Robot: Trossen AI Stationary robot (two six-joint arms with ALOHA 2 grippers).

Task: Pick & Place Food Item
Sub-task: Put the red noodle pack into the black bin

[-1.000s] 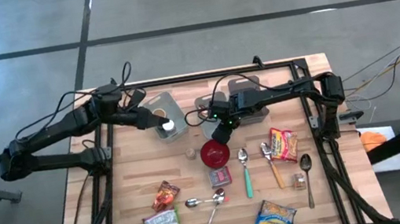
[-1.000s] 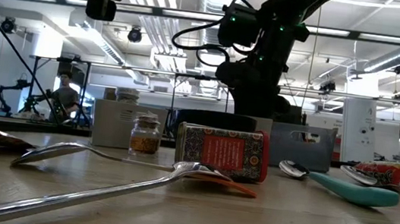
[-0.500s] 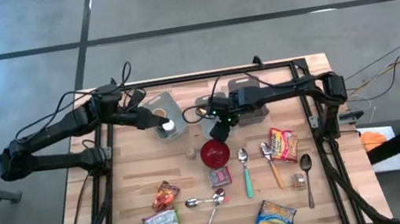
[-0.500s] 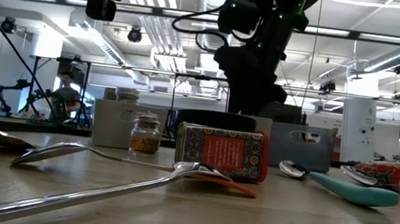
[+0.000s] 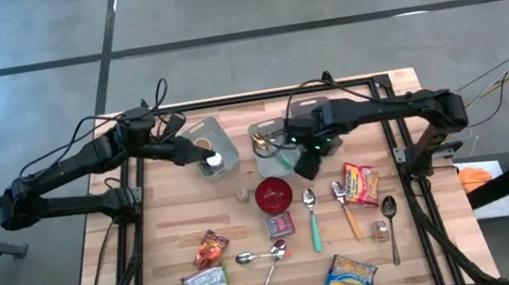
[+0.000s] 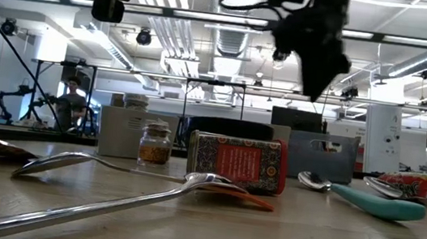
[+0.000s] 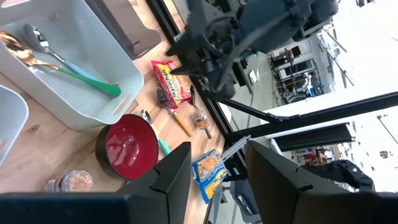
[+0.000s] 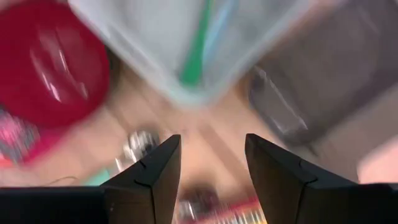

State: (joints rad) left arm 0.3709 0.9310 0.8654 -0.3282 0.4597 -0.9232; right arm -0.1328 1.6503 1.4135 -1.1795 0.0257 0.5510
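– Above the wooden counter (image 5: 168,238), at about one o'clock from the round red bowl (image 5: 274,196), why does the right gripper (image 5: 306,165) hang there?

– I think it is between steps. Its own camera shows the two dark fingers (image 8: 152,171) apart with nothing between them, so it carries no food. It points down, probably to choose a packet from above.

– And the left gripper (image 5: 208,152)?

– It waits at about ten o'clock from the bowl, over the pale grey plastic bin (image 5: 228,167). Its fingers are apart too, and I see nothing in them.

– Where is the food item?

– Several lie on the counter: a red and yellow snack packet (image 5: 362,184) at three o'clock from the bowl, a red printed tin (image 5: 280,225) at six o'clock, and a small glass spice jar (image 5: 242,195) at nine o'clock. Which one is meant, I cannot tell.

– What is difficult to see?

– The right wrist picture is smeared, so only the bowl and a green-handled spoon (image 7: 87,79) in the light open tray (image 7: 93,102) are clear to me. From the low camera the tin hides most of the bowl.
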